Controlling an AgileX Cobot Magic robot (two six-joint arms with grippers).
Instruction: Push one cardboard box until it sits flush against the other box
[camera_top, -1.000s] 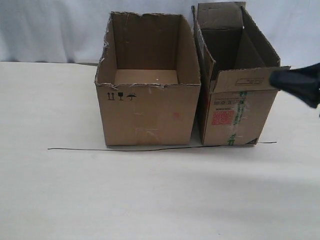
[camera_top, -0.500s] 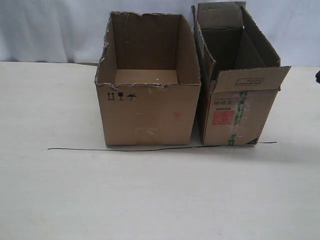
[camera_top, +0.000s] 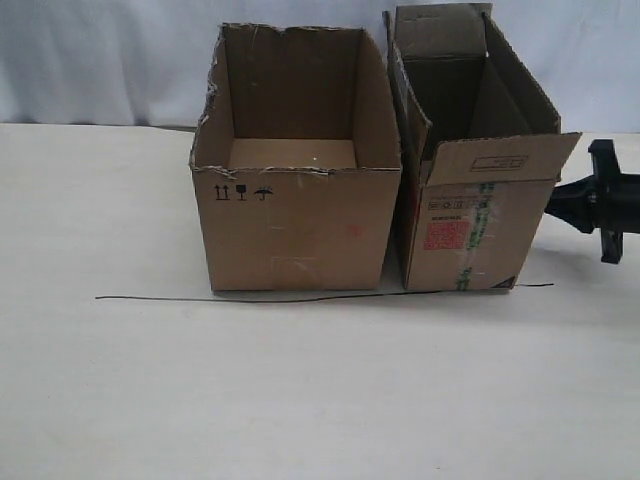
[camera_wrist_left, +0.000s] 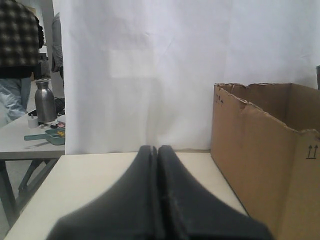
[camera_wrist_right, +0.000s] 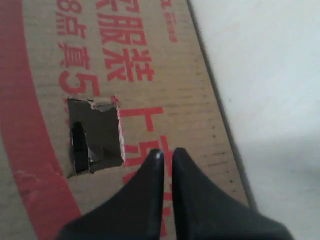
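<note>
on the table (camera_top: 120, 380) two cartons stand side by side: the wider flapless box (camera_top: 295, 235) on the left, the narrower flapped carton (camera_top: 470, 225) just beside it on the right. a thin line (camera_top: 200, 298) runs along the table before both. the right gripper (camera_top: 565, 203) sits near the carton's right side.

narrow carton (camera_top: 445, 262): matt brown corrugated cardboard, red print, shiny green tape (camera_top: 484, 200) | wide carton (camera_top: 295, 235): matt plain cardboard, ragged fibrous rim | table (camera_top: 300, 390): smooth matt cream | right gripper (camera_wrist_right: 166, 153): matt black | bottle (camera_wrist_left: 45, 100): brushed metal
</note>
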